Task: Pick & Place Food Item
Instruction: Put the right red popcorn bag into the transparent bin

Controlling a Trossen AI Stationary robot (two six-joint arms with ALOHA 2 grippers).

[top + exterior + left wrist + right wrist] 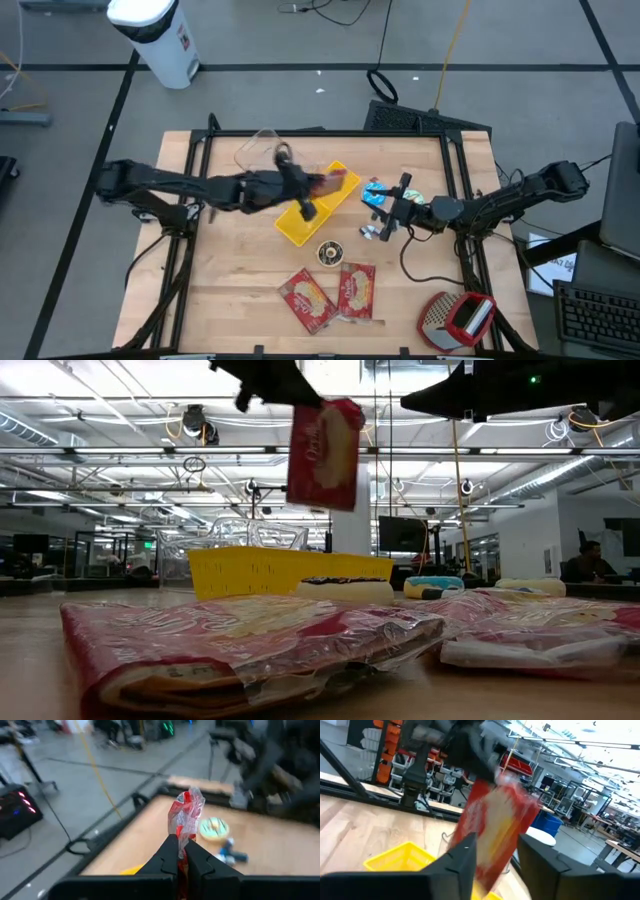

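Hanging upright from left tool (262,382), red snack packet (323,455), long axis vertical

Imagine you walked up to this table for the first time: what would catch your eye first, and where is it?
First, the red snack packet hanging in the air above the yellow tray, pinched in the shut left gripper near the table's middle. Next, two more red packets lying flat near the front edge. The right gripper sits to the tray's right, fingers apart around nothing.
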